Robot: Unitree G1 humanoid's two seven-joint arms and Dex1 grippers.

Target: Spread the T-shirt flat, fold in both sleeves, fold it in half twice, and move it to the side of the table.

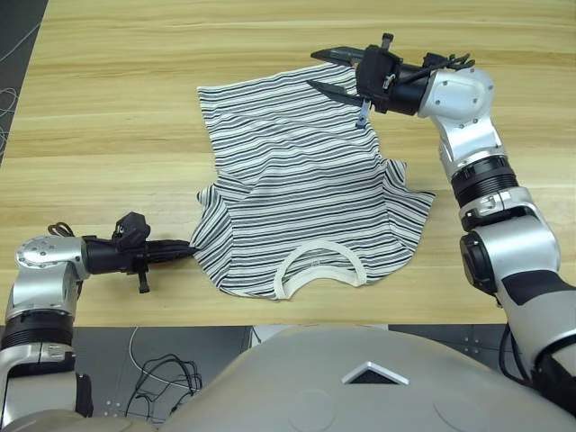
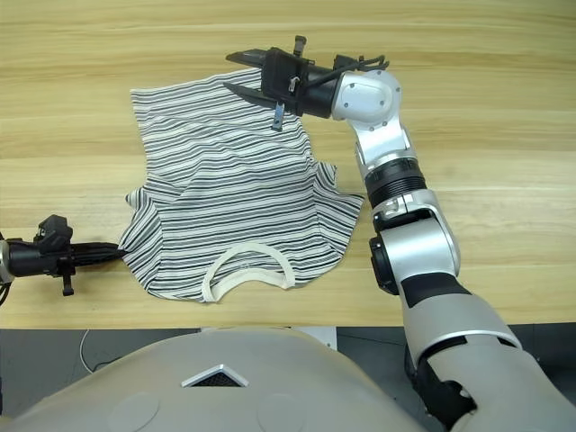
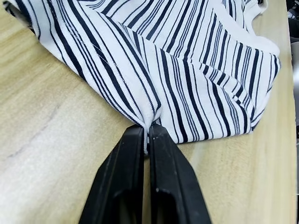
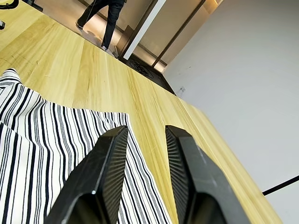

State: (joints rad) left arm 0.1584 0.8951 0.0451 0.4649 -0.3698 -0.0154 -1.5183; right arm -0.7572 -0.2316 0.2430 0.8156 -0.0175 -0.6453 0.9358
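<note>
Left eye view: the left arm lies low along the near left of the worktop point(image 1: 108, 108), forearm level and aimed toward the robot's right, so that the left hand point(image 1: 191, 247) meets the tip of the shirt's left sleeve point(image 1: 213, 236). The left wrist view shows its black fingers point(image 3: 125, 177) pressed together on the sleeve's edge, with a pinch of striped cloth caught between them and the rest of the sleeve resting on the wood. The right arm reaches forward past the shirt's right side, elbow near the right sleeve point(image 1: 407, 202), then bends at the wrist so that the right hand point(image 1: 312, 70) points toward the robot's left at the hem's point(image 1: 270, 90) far right corner. Its fingers point(image 4: 110, 163) stand apart and grip nothing; I cannot tell whether the lower one touches the cloth. The shirt point(image 1: 297, 180), white with dark stripes, lies near the middle of the worktop, mostly flat with some wrinkles. Its long axis runs from near to far: the pale collar point(image 1: 322, 267) faces the robot at the near edge, the hem faces away, and the sleeves stick out to the left and right.
</note>
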